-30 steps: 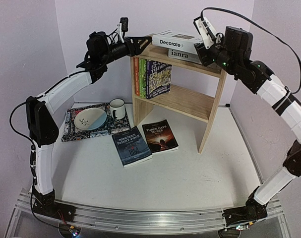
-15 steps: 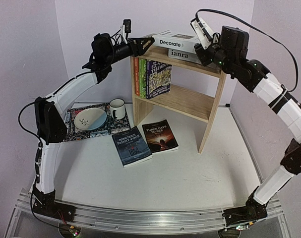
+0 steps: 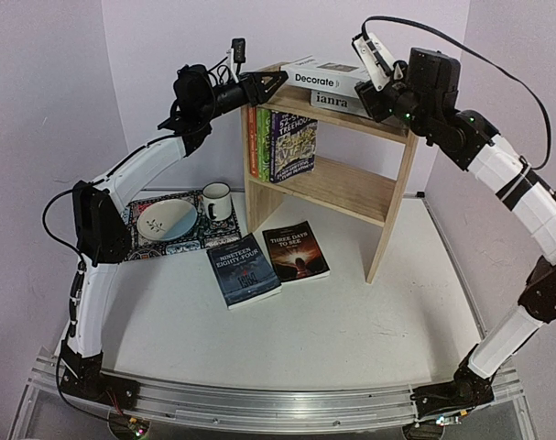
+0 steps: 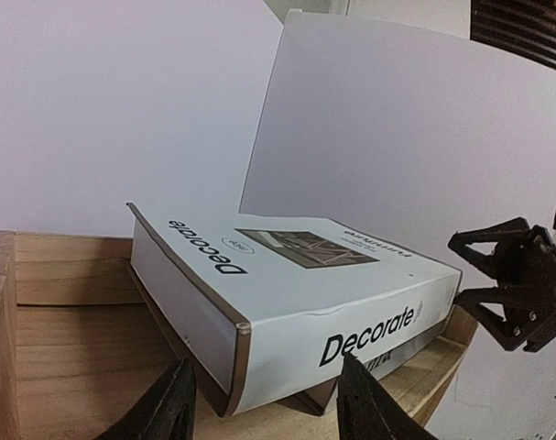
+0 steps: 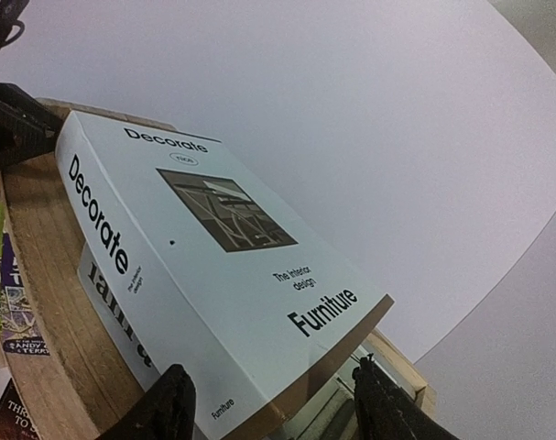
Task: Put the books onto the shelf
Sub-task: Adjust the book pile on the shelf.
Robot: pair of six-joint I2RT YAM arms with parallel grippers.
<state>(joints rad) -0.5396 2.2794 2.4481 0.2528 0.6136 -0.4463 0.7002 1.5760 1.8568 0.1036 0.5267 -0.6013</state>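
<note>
Decorate [image 3: 325,73] lies flat on the top tier of the shelf [image 3: 394,202], stacked on ianra [image 3: 340,99]. Its left end juts past the grey book, over the bare board. Both arms reach up to this tier, one at each end of the stack. The left claw [image 4: 267,362] is at the jutting end with its fingers spread partway, and the near corner of Decorate stands between them. One finger is just beside the short end and the other is in front of the lettered spine. Whether either finger presses the cover cannot be told. The right claw [image 5: 271,365] is at the opposite end, also spread partway. The far corner of Decorate, with ianra under it, sits between its fingers, and a gap shows on each side, so it holds nothing. On the lower tier the Treehouse books [image 3: 291,145] stand upright together at the left end, against the side panel. The rest of that board is bare wood. Nineteen Eighty-Four [image 3: 244,269] and Three Days to See [image 3: 296,251] lie face up side by side on the surface [image 3: 351,321], just in front of the shelf's left half, their edges touching or nearly so. To their left is a placemat [image 3: 136,240] carrying a plate [image 3: 168,218] and a mug [image 3: 216,200]. The mug stands at the mat's right end, near the shelf's foot.
</note>
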